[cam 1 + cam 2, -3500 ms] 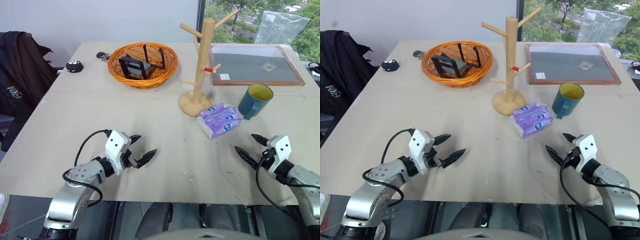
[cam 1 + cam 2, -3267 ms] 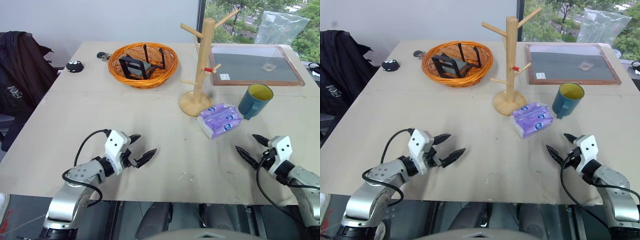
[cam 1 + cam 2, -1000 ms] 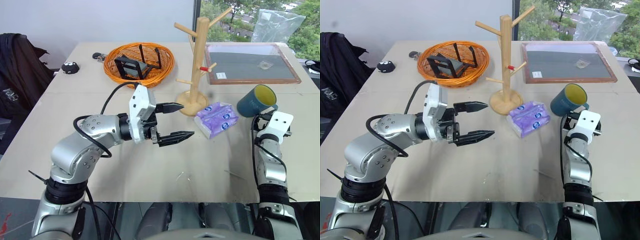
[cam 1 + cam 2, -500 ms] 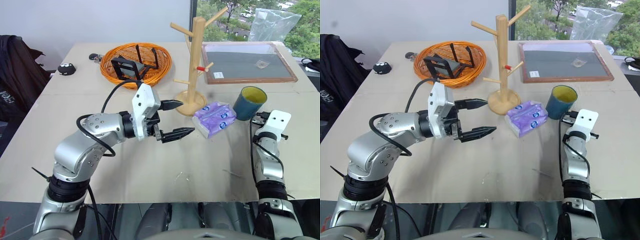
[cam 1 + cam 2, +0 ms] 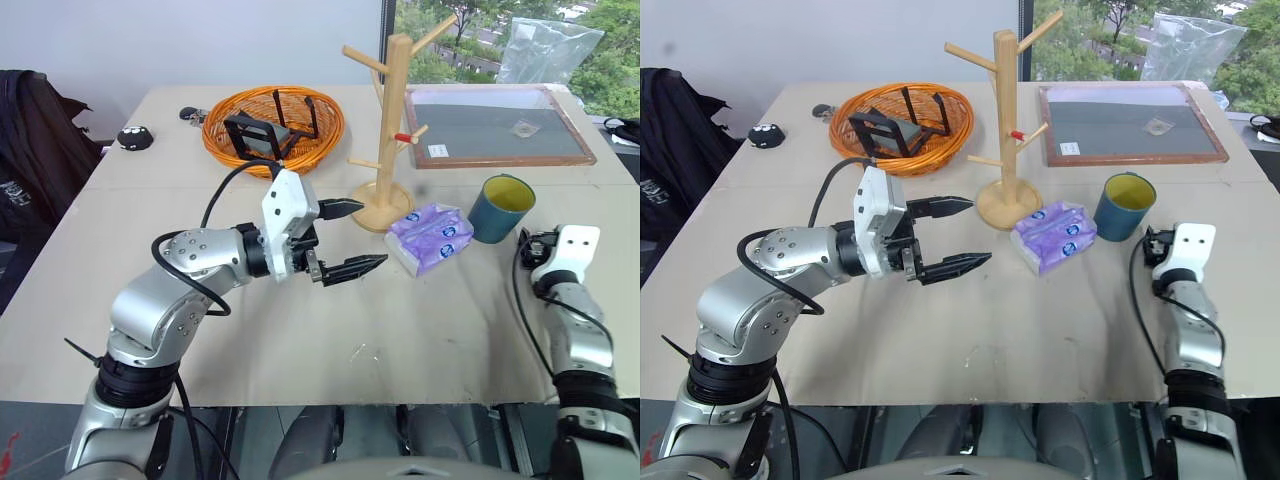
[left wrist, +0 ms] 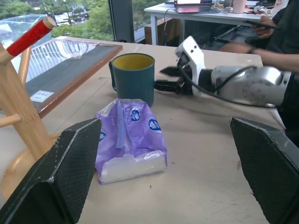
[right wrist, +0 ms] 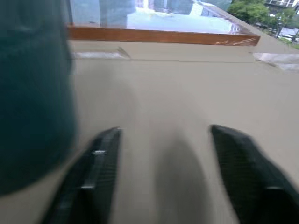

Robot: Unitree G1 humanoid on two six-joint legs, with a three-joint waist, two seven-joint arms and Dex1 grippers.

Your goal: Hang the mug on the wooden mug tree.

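Teal mug [image 5: 502,208] upright on table; unheld | left jaws apart | right jaws apart

Head stereo pair is looking down over the table [image 5: 300,360] from above. Left wrist camera is looking over the tissue pack at the mug [image 6: 134,78]; right wrist camera is skimming the tabletop beside it.

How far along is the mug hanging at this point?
Nothing done: the teal-blue mug with yellow interior stands upright on the table, off the pale wooden mug tree. In hand: nothing; the right hand is open beside it. Left: grasp, lift, hook on a peg.
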